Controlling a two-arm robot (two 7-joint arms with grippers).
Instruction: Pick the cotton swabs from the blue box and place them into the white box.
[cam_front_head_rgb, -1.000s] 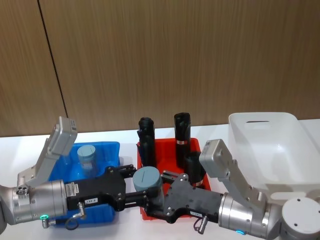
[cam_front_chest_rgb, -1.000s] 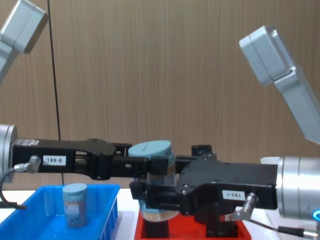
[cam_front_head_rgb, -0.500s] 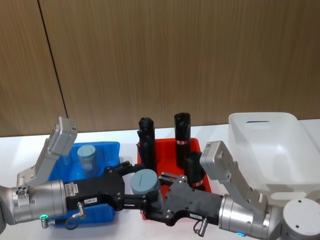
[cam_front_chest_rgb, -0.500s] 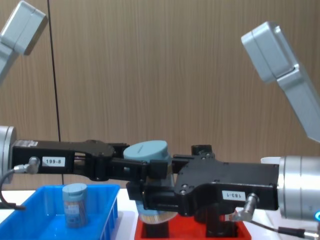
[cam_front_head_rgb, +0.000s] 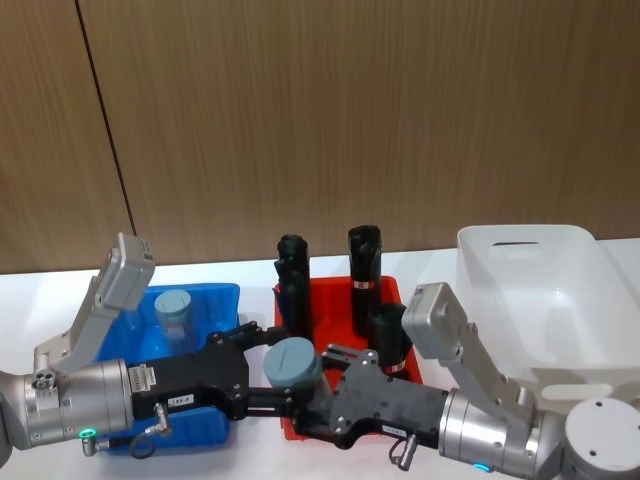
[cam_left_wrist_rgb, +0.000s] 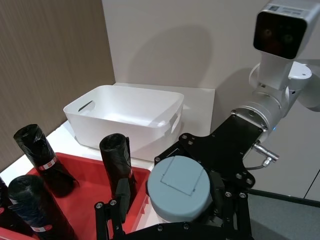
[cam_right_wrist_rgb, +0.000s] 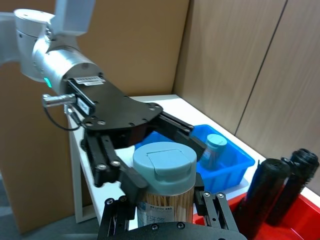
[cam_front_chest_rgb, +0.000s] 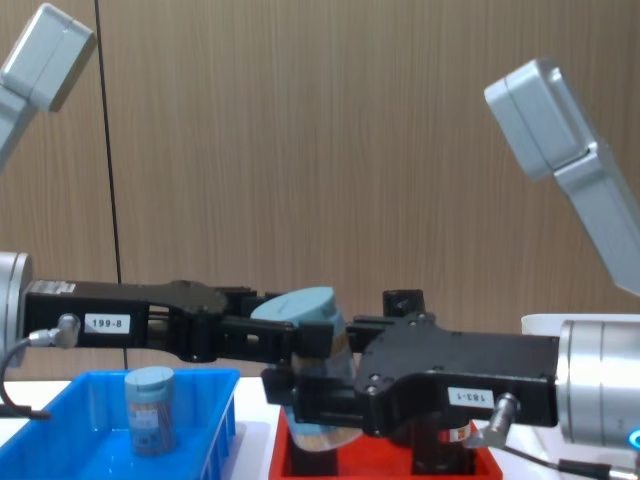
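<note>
A clear jar of cotton swabs (cam_front_head_rgb: 292, 365) with a grey-blue lid hangs tilted above the red tray's front left corner. My right gripper (cam_front_head_rgb: 306, 388) is shut on it from the right, its fingers (cam_right_wrist_rgb: 114, 212) clamping the jar's lower body (cam_right_wrist_rgb: 164, 200). My left gripper (cam_front_head_rgb: 272, 368) reaches in from the left and stands open, its fingers (cam_left_wrist_rgb: 119, 197) spread wide either side of the lid (cam_left_wrist_rgb: 182, 187) without touching. A second jar of cotton swabs (cam_front_head_rgb: 174, 315) stands upright in the blue box (cam_front_head_rgb: 222, 296). The white box (cam_front_head_rgb: 520, 240) sits at the right.
A red tray (cam_front_head_rgb: 392, 290) between the two boxes holds four upright black rolls (cam_front_head_rgb: 365, 260) with red-white labels. A wood-panelled wall rises just behind the table. Both forearms cross low over the table's front edge.
My left gripper's fingers have spread away from the jar. The jar has dropped slightly and tipped over while staying in my right gripper.
</note>
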